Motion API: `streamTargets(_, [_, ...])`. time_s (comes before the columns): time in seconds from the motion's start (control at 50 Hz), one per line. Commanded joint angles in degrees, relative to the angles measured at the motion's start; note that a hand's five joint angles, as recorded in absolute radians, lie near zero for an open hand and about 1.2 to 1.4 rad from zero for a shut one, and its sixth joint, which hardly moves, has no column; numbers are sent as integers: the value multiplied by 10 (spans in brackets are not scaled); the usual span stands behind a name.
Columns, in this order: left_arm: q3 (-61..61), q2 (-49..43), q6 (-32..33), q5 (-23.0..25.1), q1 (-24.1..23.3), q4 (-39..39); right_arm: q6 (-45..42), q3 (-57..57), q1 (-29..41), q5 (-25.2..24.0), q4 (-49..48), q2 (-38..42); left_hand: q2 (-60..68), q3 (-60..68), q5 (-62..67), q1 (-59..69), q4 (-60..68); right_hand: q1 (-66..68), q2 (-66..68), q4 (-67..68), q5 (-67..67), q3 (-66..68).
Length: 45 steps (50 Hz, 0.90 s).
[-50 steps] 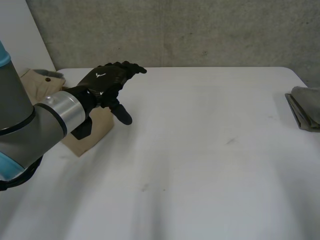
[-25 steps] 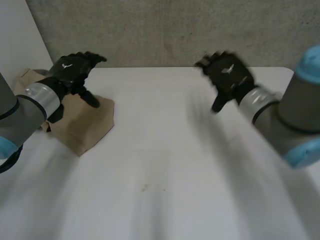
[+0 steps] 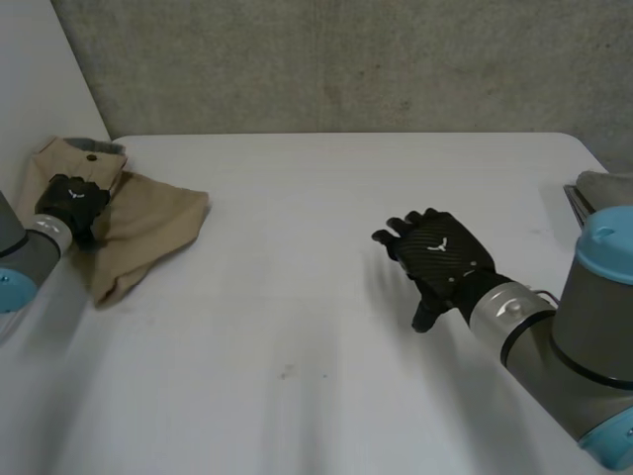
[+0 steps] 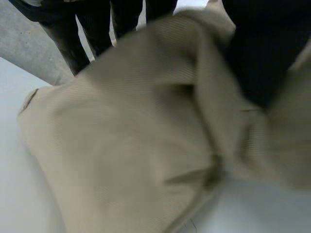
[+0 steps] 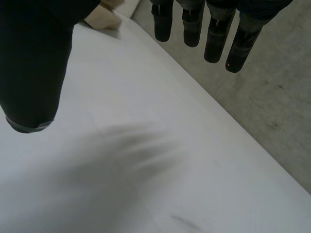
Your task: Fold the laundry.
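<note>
A tan garment (image 3: 143, 228) with a button at its waistband lies rumpled at the table's far left. My left hand (image 3: 72, 203) sits on its left part, fingers curled into the cloth. In the left wrist view a ridge of the tan garment (image 4: 136, 145) rises between the fingers (image 4: 97, 26) and the thumb (image 4: 262, 53), pinched there. My right hand (image 3: 440, 259) hovers over bare table right of the middle, fingers straight and spread, holding nothing. In the right wrist view its fingers (image 5: 216, 39) and thumb (image 5: 34, 63) stand apart above the white table, the tan garment (image 5: 104, 17) far off.
A folded grey cloth (image 3: 603, 208) lies at the table's right edge. A concrete wall runs behind the white table (image 3: 316, 376), and a white panel stands at the far left.
My left hand dropped left onto the tan garment and curled its fingers into it; the cloth changed shape. My right hand came into view and settled lower over the table's right half.
</note>
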Motion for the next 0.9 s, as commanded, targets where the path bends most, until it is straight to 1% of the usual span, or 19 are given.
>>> streamTargets(0.02, [-66,94,-43,-24,-40,23,1,8,-23,4,-2,-13,303,309,326,266,304,21,-25,-34,-39,-23])
streamTargets(0.12, [-149,220,-141,-28,-96,91,1,8,-35,5,-2,-27,303,309,326,266,304,21,-25,-34,-39,-23])
streamTargets(0.14, [-169,262,-185,-29,-115,103,1,8,-37,4,-2,-29,303,309,326,266,304,21,-25,-34,-39,-23])
streamTargets(0.18, [-186,292,-219,-29,-131,103,1,7,-40,6,-2,-34,303,309,326,266,304,21,-25,-34,-39,-23])
streamTargets(0.2, [-202,319,-253,-28,-151,92,1,6,-41,6,-2,-36,303,309,326,266,304,21,-25,-34,-39,-23])
streamTargets(0.26, [-227,350,-299,-26,-195,59,3,5,-51,8,-2,-44,303,309,326,266,304,21,-25,-34,-39,-23])
streamTargets(0.28, [-243,362,-323,-20,-230,34,3,5,-57,10,-2,-47,303,309,326,266,304,21,-25,-34,-39,-23])
streamTargets(0.34, [-270,372,-359,-5,-302,-12,6,-2,-87,19,-3,-56,303,309,326,266,304,21,-25,-34,-39,-23])
streamTargets(0.38, [-284,372,-370,3,-336,-35,6,-5,-101,26,-3,-58,303,309,326,266,304,21,-25,-34,-39,-23])
streamTargets(0.4, [-291,371,-374,6,-350,-45,6,-10,-109,31,-2,-59,228,234,251,192,229,21,-25,-34,-39,-23])
streamTargets(0.42, [-304,369,-376,10,-376,-70,6,-13,-112,33,-1,-59,-46,-40,-22,-82,-45,21,-25,-34,-39,-23])
streamTargets(0.44, [-309,367,-374,11,-388,-84,6,-15,-114,33,0,-59,-173,-167,-150,-210,-172,21,-25,-34,-39,-23])
streamTargets(0.48, [-317,366,-372,15,-405,-108,5,-19,-116,33,2,-58,-376,-370,-352,-412,-375,21,-25,-34,-39,-23])
streamTargets(0.5, [-319,366,-368,14,-415,-122,5,-19,-117,32,3,-58,-397,-391,-374,-434,-396,21,-25,-34,-39,-23])
streamTargets(0.56, [-313,369,-364,12,-416,-119,4,-20,-116,31,3,-57,-397,-391,-374,-434,-396,21,-25,-34,-39,-23])
streamTargets(0.64, [-291,373,-367,1,-370,-85,4,-22,-113,29,4,-57,-397,-391,-374,-434,-396,21,-25,-34,-39,-23])
streamTargets(0.68, [-282,373,-370,-11,-328,-65,4,-22,-110,27,4,-56,-397,-391,-374,-434,-396,21,-25,-34,-39,-23])
streamTargets(0.74, [-279,365,-363,-18,-305,-56,3,-22,-109,21,6,-55,-395,-389,-372,-431,-394,21,-25,-34,-39,-23])
streamTargets(0.9, [-260,282,-355,-25,-301,-57,-17,-20,-64,-25,36,-44,-392,-386,-368,-428,-391,21,-25,-34,-39,-23])
